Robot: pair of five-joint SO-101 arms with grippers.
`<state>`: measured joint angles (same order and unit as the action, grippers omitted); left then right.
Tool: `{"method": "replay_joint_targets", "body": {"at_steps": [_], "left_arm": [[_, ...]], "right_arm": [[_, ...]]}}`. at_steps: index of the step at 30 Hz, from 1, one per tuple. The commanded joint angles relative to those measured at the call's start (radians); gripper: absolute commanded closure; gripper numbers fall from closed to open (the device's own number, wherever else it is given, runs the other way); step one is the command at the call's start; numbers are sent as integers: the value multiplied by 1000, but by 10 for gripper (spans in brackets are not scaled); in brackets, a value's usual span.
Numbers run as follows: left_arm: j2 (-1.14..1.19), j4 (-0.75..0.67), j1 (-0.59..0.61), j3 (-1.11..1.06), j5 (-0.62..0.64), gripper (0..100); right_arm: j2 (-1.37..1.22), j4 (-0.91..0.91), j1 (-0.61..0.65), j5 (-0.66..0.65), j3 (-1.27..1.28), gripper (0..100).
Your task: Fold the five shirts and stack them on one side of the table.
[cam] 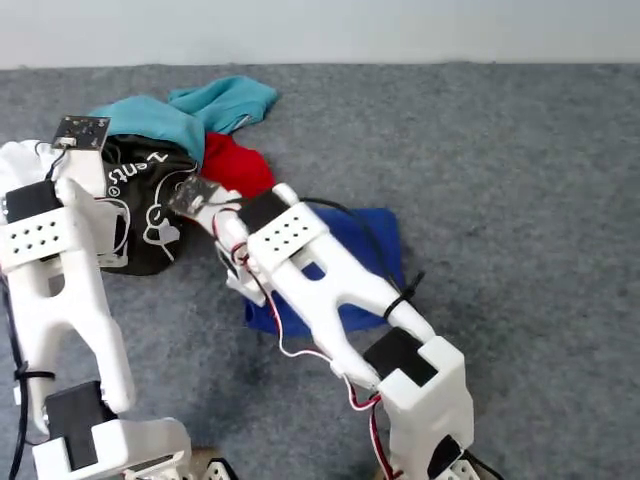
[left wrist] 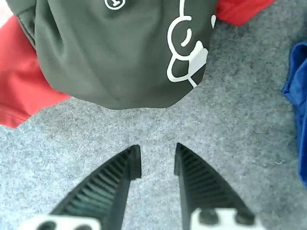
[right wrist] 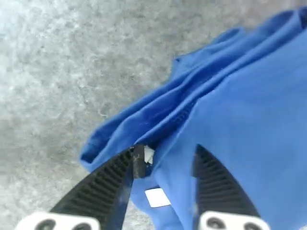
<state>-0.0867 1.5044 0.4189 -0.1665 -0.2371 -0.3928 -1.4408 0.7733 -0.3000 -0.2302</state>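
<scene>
The worktop (cam: 520,200) has a grey, matt, fuzzy felt-like covering. The blue shirt (right wrist: 240,110) is smooth, creased cloth. The dark shirt (left wrist: 115,52) is soft matt cloth with a flat white print. The left tool (left wrist: 157,149) and right tool (right wrist: 168,152) are black, ribbed, matt plastic.

The right gripper (right wrist: 169,158) has its two black ribbed fingers (right wrist: 103,184) spread apart over the blue shirt (right wrist: 240,110). One fingertip is at the shirt's bunched, folded edge, and the other lies over flatter cloth. Between the fingers, near the gripper's base, a small white label (right wrist: 154,197) sits on the fabric. Beyond the rumpled edge lies the grey, felt-like counter (right wrist: 62,62).
</scene>
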Motion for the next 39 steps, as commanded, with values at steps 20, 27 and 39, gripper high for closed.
{"method": "replay_joint_targets", "body": {"at_steps": [20,27,39], "left_arm": [[-38,8,2,31,8,873],[-41,8,2,31,8,873],[-38,8,0,30,8,873]], "right_arm": [[91,-8,24,-132,37,987],[145,-74,28,-132,37,987],[-7,-18,124,-112,38,987]]}}
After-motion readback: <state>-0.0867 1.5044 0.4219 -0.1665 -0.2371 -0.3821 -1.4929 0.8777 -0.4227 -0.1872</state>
